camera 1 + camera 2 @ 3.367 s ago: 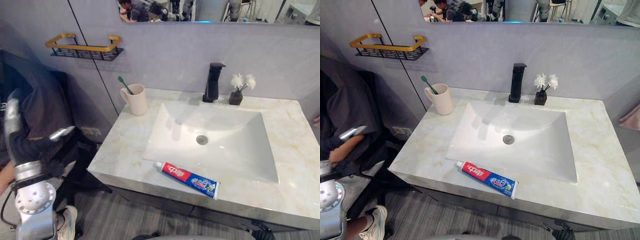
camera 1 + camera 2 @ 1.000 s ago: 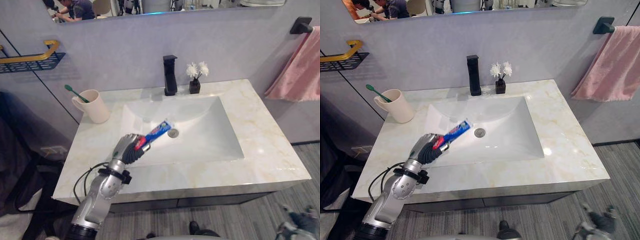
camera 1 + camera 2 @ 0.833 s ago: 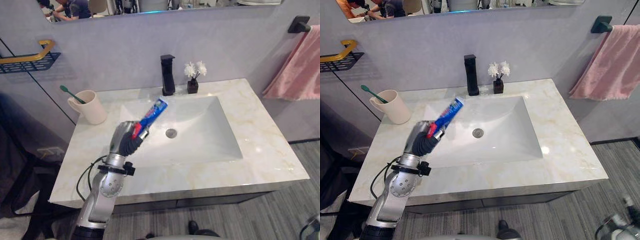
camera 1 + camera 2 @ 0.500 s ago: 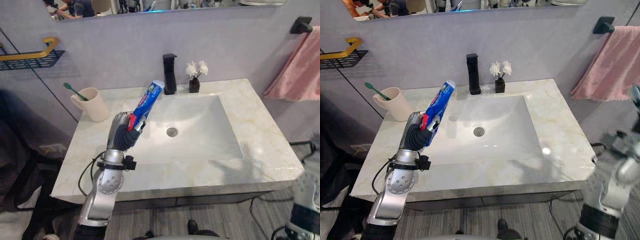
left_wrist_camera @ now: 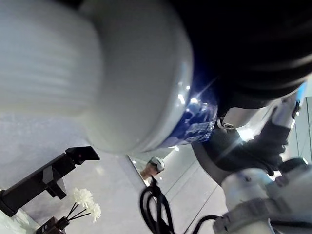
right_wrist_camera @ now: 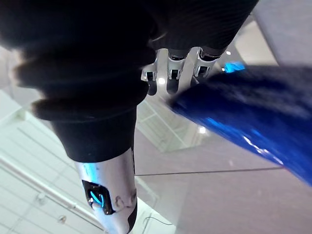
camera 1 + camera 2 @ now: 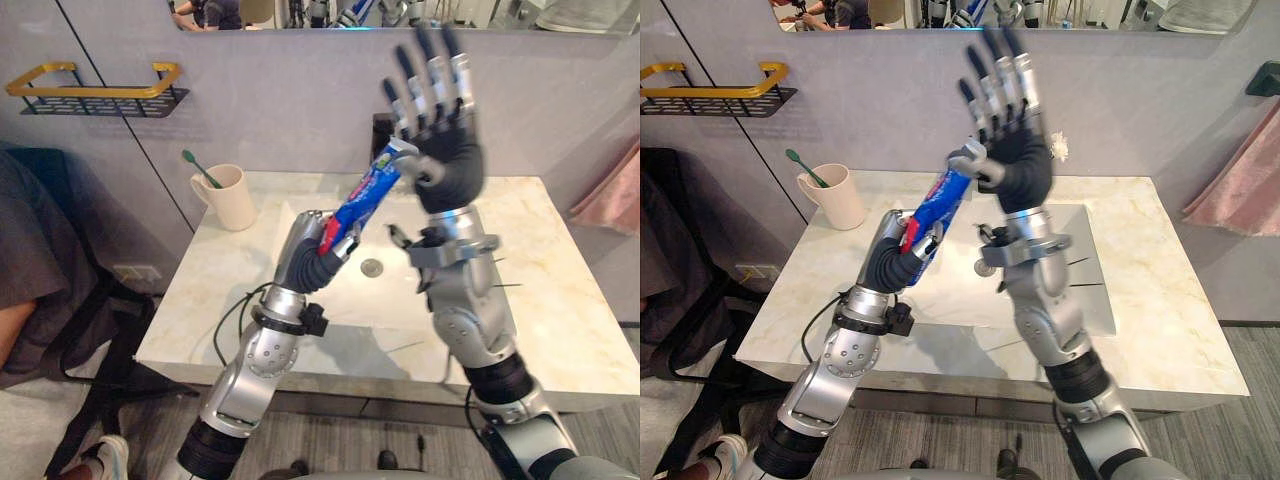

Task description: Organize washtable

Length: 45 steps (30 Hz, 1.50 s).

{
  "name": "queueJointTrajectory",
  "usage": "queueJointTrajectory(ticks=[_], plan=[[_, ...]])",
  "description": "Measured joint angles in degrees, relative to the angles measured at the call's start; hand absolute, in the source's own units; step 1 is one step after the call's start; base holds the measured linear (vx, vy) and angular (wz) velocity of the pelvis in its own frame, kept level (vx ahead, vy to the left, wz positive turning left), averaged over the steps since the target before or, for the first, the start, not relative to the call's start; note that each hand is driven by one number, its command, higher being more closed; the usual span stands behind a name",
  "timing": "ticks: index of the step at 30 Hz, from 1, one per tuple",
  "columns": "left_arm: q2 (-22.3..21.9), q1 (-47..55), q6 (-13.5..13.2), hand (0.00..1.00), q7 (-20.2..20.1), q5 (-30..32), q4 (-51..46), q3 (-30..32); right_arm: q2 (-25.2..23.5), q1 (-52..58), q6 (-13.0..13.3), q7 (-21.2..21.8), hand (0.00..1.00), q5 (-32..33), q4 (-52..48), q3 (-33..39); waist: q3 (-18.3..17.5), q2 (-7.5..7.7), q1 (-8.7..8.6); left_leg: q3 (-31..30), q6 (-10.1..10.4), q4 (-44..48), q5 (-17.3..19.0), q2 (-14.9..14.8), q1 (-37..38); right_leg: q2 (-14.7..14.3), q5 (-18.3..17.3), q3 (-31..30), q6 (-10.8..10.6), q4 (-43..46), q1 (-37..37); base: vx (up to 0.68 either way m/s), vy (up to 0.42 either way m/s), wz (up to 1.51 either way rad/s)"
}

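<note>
The left hand (image 7: pixel 308 252) is raised above the sink (image 7: pixel 385 305), its fingers curled tight around the red lower end of the toothpaste tube (image 7: pixel 366 188). The tube is held clear of the worktop (image 7: pixel 565 300) and slants upward, its blue upper end leaning toward the right hand (image 7: pixel 452 165).

The right hand is lifted higher, palm toward the tube, with its fingers straight, spread and pointing up, so it grips nothing. Its thumb (image 7: pixel 974 166) bends across to the tube's top end. I cannot tell whether the thumb actually touches the tube or only sits just beside it.

At the worktop's back left corner stands a cream cup (image 7: pixel 232 198) with a green toothbrush (image 7: pixel 199 168) leaning in it, well apart from both hands. A gold-railed shelf (image 7: pixel 95 92) hangs on the wall further left.
</note>
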State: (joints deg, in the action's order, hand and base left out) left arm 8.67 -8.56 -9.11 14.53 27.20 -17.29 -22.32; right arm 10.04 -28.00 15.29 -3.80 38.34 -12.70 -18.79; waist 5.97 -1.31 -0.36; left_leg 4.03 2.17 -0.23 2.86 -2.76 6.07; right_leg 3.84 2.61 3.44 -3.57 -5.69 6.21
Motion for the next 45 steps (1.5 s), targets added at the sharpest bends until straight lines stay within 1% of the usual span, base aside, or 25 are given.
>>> queueJointTrajectory(ticks=[2,6,9,10,14,19,24,29,30,32,35,39,40,42,43,44,45], plan=[[-0.16,-0.56,0.36,1.00,0.79,0.04,0.17,-0.11,-0.70,0.19,-0.69,0.00,0.00,-0.01,0.76,-1.02,-0.01,0.01,0.01,-0.15,-0.06,-0.27,-0.21,0.29,-0.01,0.18,0.03,0.18,-0.04,0.00,-0.07,-0.05,-0.001,0.06],[-0.48,-1.43,1.07,1.00,2.17,0.50,0.64,-0.86,-1.43,1.30,-0.93,-0.31,0.00,-0.22,1.69,-2.38,-0.79,0.02,-0.22,-1.00,-0.14,-2.03,-1.48,0.59,-0.01,0.38,0.03,1.12,-0.06,0.00,-0.51,-0.03,-0.011,0.11],[-0.62,-1.57,1.34,1.00,3.20,0.71,2.09,-1.20,-2.32,2.05,-2.09,-1.21,0.00,-0.23,3.51,-3.39,-1.66,0.05,-0.23,-1.01,-0.14,-2.04,-1.48,0.58,0.01,0.37,0.03,1.13,-0.06,0.00,-0.49,0.00,0.000,0.00],[-0.62,-1.57,1.47,1.00,3.33,0.75,2.15,-1.29,-2.59,2.73,-2.12,-1.30,1.00,-0.24,3.52,-3.63,-1.66,0.06,-0.23,-1.01,-0.14,-2.04,-1.48,0.58,0.00,0.38,0.03,1.13,-0.07,0.00,-0.49,-0.04,-0.010,0.00],[-0.61,-1.54,1.86,1.00,3.36,1.92,2.39,-2.35,-3.12,5.11,-2.67,-1.24,1.00,-0.64,5.09,-5.02,-1.81,0.17,-0.29,-1.04,-0.12,-2.03,-1.50,0.59,0.03,0.39,0.05,1.14,-0.09,-0.01,-0.48,-0.04,-0.010,0.00],[-0.59,-1.54,2.28,1.00,3.25,2.66,4.01,-2.35,-3.50,6.44,-2.94,-1.05,1.00,-0.41,5.81,-5.01,-1.87,0.27,-0.47,-1.04,-0.10,-2.02,-1.52,0.60,0.04,0.39,0.08,1.12,-0.14,-0.01,-0.50,-0.01,-0.005,0.00],[-0.57,-1.53,2.28,1.00,2.87,2.66,5.16,-2.82,-3.63,7.75,-2.85,0.86,1.00,3.31,6.68,-5.08,-2.23,0.77,-0.48,-1.04,-0.11,-2.02,-1.52,0.60,0.05,0.40,0.08,1.12,-0.14,-0.01,-0.49,0.00,0.000,0.00],[-0.58,-0.91,2.27,1.00,1.67,2.63,6.12,-3.41,-4.32,9.15,-2.64,1.75,1.00,3.96,7.20,-4.37,-2.48,1.18,-0.46,-1.01,-0.11,-2.00,-1.52,0.60,0.10,0.40,0.09,1.09,-0.15,-0.01,-0.46,-0.03,-0.009,0.00],[-0.60,-0.43,2.24,0.00,1.61,2.65,6.13,-3.46,-4.50,9.58,-2.68,1.97,1.00,3.92,7.20,-4.30,-2.49,1.19,-0.46,-0.99,-0.11,-2.00,-1.52,0.60,0.15,0.40,0.09,1.07,-0.15,-0.01,-0.47,-0.04,-0.012,-0.01],[-0.56,0.88,2.08,0.00,1.30,2.65,6.15,-3.42,-4.40,10.22,-2.98,2.80,1.00,3.83,7.27,-4.01,-2.49,1.19,-0.46,-0.94,-0.11,-2.02,-1.52,0.59,0.31,0.39,0.09,1.04,-0.15,-0.01,-0.47,-0.02,-0.006,-0.01],[-0.55,1.73,1.82,0.00,0.34,2.66,6.14,-3.28,-4.08,11.14,-3.17,2.93,1.00,3.80,7.26,-3.76,-2.49,1.19,-0.42,-0.90,-0.11,-2.08,-1.52,0.58,0.51,0.38,0.09,0.99,-0.15,-0.02,-0.46,0.00,0.000,0.00],[-0.70,3.51,-0.19,0.00,-0.62,2.70,5.59,-1.37,-4.43,11.43,-3.55,3.88,1.00,2.98,7.14,-2.79,-2.49,1.19,-0.39,-0.81,-0.11,-2.15,-1.52,0.57,0.68,0.37,0.08,0.90,-0.16,-0.02,-0.39,0.00,0.000,0.00],[-0.62,4.42,-0.38,0.00,-0.95,2.83,4.32,-0.75,-4.89,11.43,-4.15,4.16,1.00,2.22,6.59,-1.95,-2.49,1.19,-0.41,-0.81,-0.10,-2.15,-1.52,0.56,0.70,0.37,0.08,0.90,-0.16,-0.01,-0.36,0.00,0.000,0.00],[-0.66,6.36,-1.53,0.00,-1.08,2.86,2.34,0.68,-5.40,11.42,-4.38,4.18,1.00,1.42,5.29,-0.92,-2.49,1.19,-0.37,-0.82,-0.11,-2.19,-1.51,0.56,0.71,0.37,0.08,0.91,-0.16,-0.01,-0.31,0.00,0.000,0.00],[-1.48,8.26,-1.70,0.00,-0.21,2.73,-0.01,4.70,-5.63,11.84,-4.34,4.09,1.00,1.29,4.27,1.88,-2.47,1.23,-0.27,-0.84,-0.11,-2.20,-1.51,0.57,0.70,0.37,0.08,0.93,-0.16,-0.01,-0.02,0.00,0.000,0.00],[-2.46,9.37,-1.64,0.00,1.43,2.54,-1.81,10.02,-5.71,12.30,-4.15,3.76,1.00,1.21,4.17,5.82,-2.49,1.26,-0.27,-0.92,-0.11,-2.19,-1.52,0.58,0.74,0.38,0.08,1.00,-0.16,-0.01,0.09,0.00,0.000,0.06],[-2.78,10.27,-1.30,0.00,4.35,1.87,-3.94,17.61,-5.21,12.93,-3.40,2.63,1.00,0.86,4.18,11.79,-2.48,1.26,0.02,-1.14,-0.11,-2.18,-1.52,0.62,0.77,0.43,0.05,1.23,-0.20,-0.01,0.26,0.00,0.000,0.08]])
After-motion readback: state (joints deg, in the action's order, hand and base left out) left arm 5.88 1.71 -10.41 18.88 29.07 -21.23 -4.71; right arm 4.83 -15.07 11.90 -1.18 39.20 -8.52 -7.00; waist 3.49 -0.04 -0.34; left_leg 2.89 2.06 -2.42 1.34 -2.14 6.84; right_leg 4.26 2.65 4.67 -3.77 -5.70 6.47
